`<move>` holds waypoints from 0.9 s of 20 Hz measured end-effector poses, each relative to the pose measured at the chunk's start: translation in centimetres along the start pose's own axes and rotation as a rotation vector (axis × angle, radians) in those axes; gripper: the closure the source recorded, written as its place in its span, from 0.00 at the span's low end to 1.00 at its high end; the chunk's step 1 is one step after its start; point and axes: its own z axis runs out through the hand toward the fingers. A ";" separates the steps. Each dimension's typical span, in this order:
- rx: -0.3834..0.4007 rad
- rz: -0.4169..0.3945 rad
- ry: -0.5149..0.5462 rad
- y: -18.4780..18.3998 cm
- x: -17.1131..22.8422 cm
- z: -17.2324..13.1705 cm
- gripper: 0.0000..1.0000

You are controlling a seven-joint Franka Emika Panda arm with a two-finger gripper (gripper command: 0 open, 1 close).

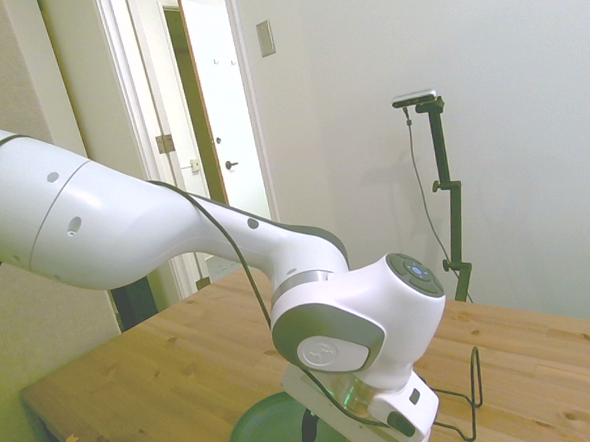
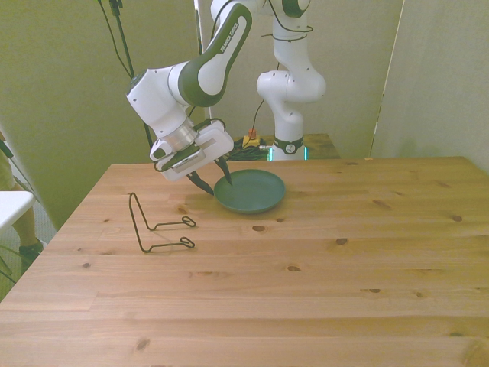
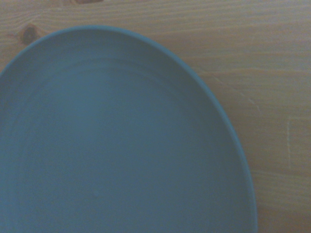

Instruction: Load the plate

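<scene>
One marking is visible: pale lettering runs lengthwise along the arm link's dark green panel in the front view, at about 12 o'clock above the plate (image 2: 252, 191). The lettering is too small to read. No legible text, label, number or sign appears on the plate, the tabletop (image 2: 306, 275) or the walls.

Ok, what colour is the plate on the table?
Matte dark grey-green, plain with no pattern. The plate shows best in the front view; the wrist view tints it bluish.

Arm low, wrist tilted, fingers (image 2: 227, 170) apart
</scene>
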 end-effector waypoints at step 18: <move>-0.021 -0.021 0.085 -1.3 -0.7 -1.9 1.00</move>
